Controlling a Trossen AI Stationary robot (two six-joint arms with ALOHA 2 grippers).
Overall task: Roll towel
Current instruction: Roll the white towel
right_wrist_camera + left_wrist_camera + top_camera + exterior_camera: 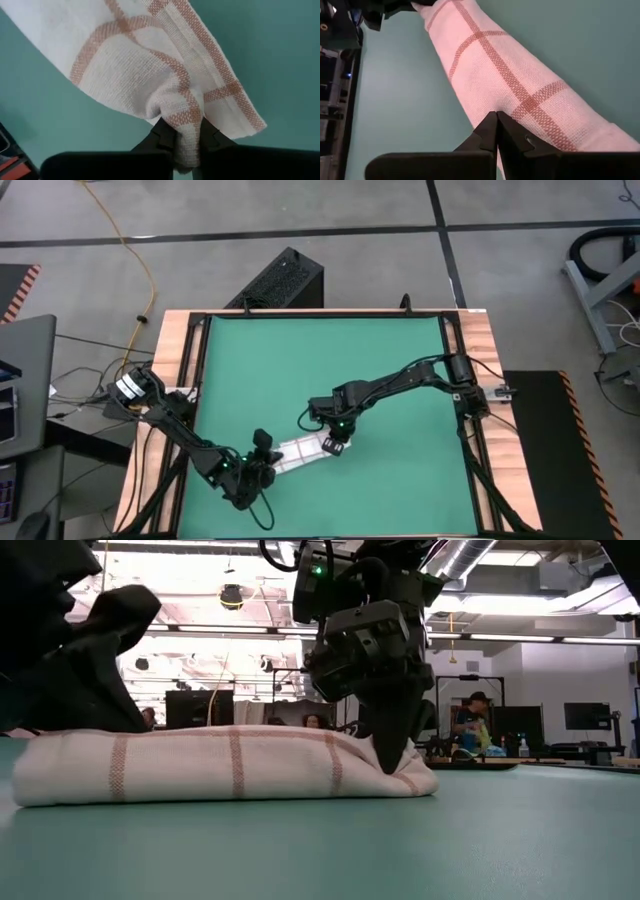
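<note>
The towel (300,450), white with red-brown grid lines, lies as a narrow, several-layered strip on the green mat (320,360), near the table's near edge. It also shows in the low view (220,765). My left gripper (263,456) is shut at the towel's left end. My right gripper (335,443) is shut on the towel's right end. In the low view my right gripper (390,755) points down into the cloth. My left gripper has its shut fingertips (495,122) on the towel's long edge (480,112), near the left end. Whether cloth lies between the fingers I cannot tell. The towel lies flat on the mat under them. My right gripper pinches a gathered bunch of cloth (182,117) between its two fingers, near the towel's right end. The fingers come from above, pointing down. Several layers are puckered into the pinch. The end corner (245,125) lies flat on the mat.
The green mat covers the table inside a wooden frame (180,350). There is free mat on the far side of the towel and to its right. A dark box (280,280) stands beyond the far edge. People and screens show in the room behind.
</note>
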